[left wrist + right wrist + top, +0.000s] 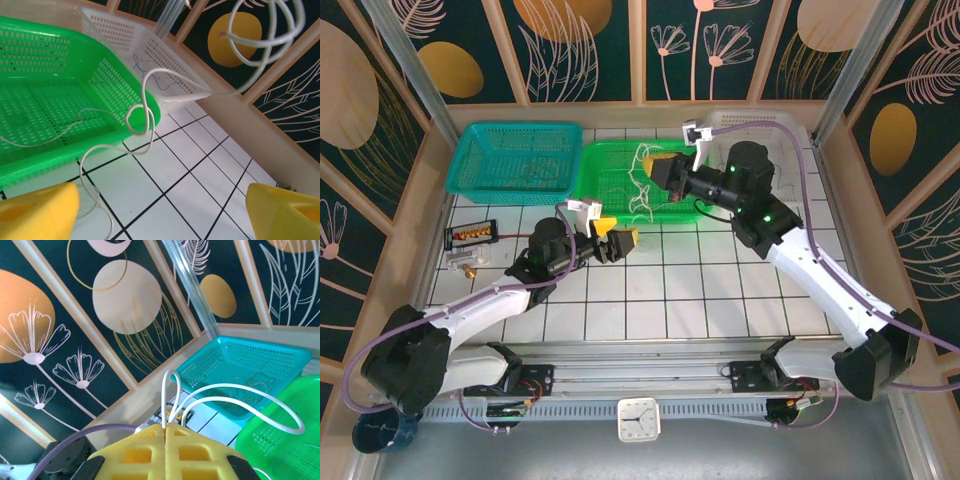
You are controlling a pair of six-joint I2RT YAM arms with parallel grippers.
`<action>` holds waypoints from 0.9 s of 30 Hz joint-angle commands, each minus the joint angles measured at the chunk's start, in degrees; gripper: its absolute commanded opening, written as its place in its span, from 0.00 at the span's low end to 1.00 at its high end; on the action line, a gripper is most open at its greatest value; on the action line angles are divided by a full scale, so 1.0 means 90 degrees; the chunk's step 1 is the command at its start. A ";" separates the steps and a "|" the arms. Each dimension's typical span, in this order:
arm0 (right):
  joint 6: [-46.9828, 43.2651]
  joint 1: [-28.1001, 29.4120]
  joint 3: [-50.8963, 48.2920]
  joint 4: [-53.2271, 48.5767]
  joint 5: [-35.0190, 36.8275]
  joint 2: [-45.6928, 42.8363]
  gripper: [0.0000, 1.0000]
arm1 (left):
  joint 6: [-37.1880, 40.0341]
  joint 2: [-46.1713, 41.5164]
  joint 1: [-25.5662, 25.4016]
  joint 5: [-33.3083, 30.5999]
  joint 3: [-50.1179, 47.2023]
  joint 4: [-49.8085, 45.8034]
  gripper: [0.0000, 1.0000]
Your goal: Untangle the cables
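My right gripper (165, 426) is shut on a white cable (240, 390) that loops out above its yellow fingertips. From above, that gripper (653, 170) hangs over the green basket (610, 150), with pale strands (642, 195) dangling below it. The white cable (142, 112) curls down in front of the green basket (100, 80) and past my left gripper's near finger (37, 210). My left gripper (162, 215) is open over the tiles, nothing between its fingers; from above it (617, 240) sits just in front of the green basket. A thin blue wire (137, 65) lies in the white basket (165, 60). Yellowish wires (255, 382) lie in the teal basket (240, 360).
The teal basket (515, 157) stands at the back left beside the green one. A black connector strip (470, 233) and a small part (468, 265) lie at the left edge. Wooden walls close in the table. White tiles (700, 290) stretch in front of the baskets.
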 commanded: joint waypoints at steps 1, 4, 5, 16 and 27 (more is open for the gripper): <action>-0.0155 0.0215 0.0238 0.0016 0.0147 0.0056 0.00 | 0.0102 0.0073 -0.0012 -0.0148 0.0113 0.0503 0.86; -0.0155 0.0371 0.0231 0.0027 0.0168 0.0072 0.00 | 0.0092 0.0202 -0.0016 -0.0167 0.0154 0.0588 0.85; -0.0155 0.0428 0.0240 0.0027 0.0176 0.0078 0.00 | 0.0087 0.0240 -0.0008 -0.0173 0.0164 0.0632 0.85; -0.0092 0.0751 0.0213 0.0036 0.0236 0.0012 0.00 | 0.0121 0.0635 -0.0015 -0.0140 0.0338 0.0941 0.78; -0.0170 0.0800 0.0308 0.0027 0.0451 -0.0064 0.00 | 0.0048 0.0971 -0.0011 -0.0011 0.0430 0.1303 0.22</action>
